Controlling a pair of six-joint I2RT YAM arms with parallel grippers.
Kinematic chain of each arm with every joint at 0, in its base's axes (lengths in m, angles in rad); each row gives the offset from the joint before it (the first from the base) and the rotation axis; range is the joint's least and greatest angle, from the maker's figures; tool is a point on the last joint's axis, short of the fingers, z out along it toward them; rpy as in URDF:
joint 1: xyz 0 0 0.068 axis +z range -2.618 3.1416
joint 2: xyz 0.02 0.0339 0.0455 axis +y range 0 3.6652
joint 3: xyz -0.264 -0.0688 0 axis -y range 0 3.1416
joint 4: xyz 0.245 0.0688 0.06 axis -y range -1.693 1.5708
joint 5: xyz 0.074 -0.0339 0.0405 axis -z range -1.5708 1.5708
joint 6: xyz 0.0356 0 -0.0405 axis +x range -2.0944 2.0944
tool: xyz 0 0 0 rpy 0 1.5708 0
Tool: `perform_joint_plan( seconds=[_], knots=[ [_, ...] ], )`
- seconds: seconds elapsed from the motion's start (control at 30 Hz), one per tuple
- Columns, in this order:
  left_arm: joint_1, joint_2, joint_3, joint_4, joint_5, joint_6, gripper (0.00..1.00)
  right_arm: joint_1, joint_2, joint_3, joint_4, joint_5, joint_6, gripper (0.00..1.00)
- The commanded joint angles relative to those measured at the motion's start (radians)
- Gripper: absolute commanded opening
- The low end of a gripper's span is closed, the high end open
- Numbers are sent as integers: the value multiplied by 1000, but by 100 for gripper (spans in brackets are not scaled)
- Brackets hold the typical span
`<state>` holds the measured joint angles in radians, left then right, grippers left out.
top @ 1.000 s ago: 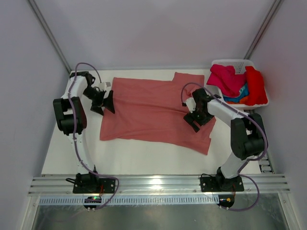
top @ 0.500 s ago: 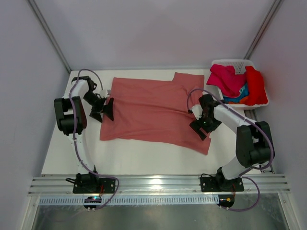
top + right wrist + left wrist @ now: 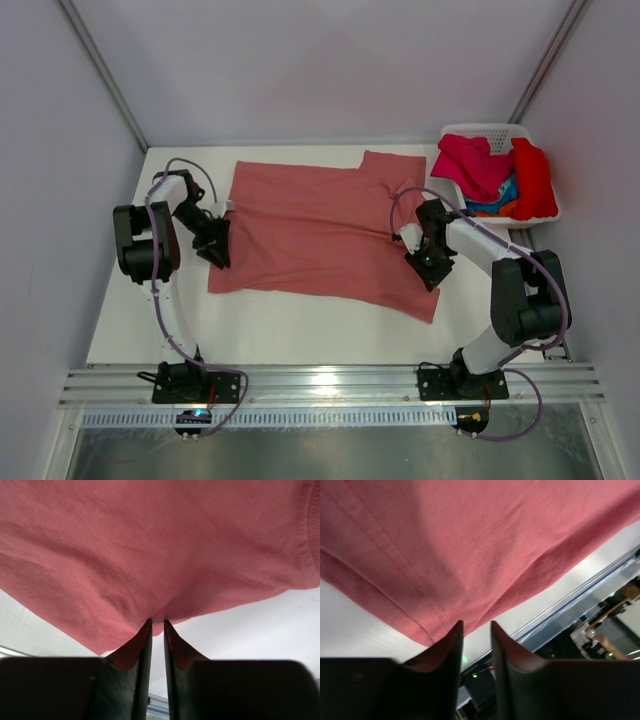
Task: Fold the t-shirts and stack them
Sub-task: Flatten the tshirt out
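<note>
You had the salmon t-shirt (image 3: 320, 230) spread flat on the worktop (image 3: 300, 325), its long axis running left to right between both arms. Your right tool (image 3: 431, 273) was almost closed and pinched the right edge. Your left tool (image 3: 217, 255) stood narrow at the left hem, and I could not tell if it held the cloth.

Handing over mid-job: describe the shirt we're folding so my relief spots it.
In the middle of the white table lies the salmon t-shirt, spread flat. The other shirts, magenta, red, blue and orange, sit bunched in the white basket at the far right.
</note>
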<state>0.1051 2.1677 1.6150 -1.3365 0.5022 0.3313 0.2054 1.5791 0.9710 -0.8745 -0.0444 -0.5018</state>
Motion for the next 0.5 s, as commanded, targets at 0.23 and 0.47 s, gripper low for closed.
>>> perform_joint_plan(
  seconds=[0.23,0.47],
  knots=[
    [1,-43,42,-150,78,80,0,-8,48,81,-57,-63,-41,3],
    [1,-2,301,-243,119,92,0,-9,-11,159,43,-9,-37,3]
  ],
)
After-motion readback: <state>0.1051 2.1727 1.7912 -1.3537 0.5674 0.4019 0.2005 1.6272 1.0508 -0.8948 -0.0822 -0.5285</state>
